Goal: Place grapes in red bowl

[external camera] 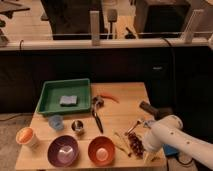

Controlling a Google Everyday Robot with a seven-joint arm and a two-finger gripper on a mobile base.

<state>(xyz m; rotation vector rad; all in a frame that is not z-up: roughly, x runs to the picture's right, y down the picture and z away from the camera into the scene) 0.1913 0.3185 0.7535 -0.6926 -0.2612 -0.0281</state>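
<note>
desk (125, 107): wooden, carries all items.
grapes (134, 144): dark bunch on pale stems, lying on the desk near the front right corner, just right of the red bowl, not in it.
red bowl (101, 150): front edge, centre.
purple bowl (63, 151): front edge, just left of the red bowl.
orange cup (26, 136): front left corner.
green tray (64, 82): back left, holds a grey-blue sponge (68, 100).
end effector (144, 146): on a white arm at the front right corner, over the right side of the grapes, possibly touching them; apart or together cannot be told.
</note>
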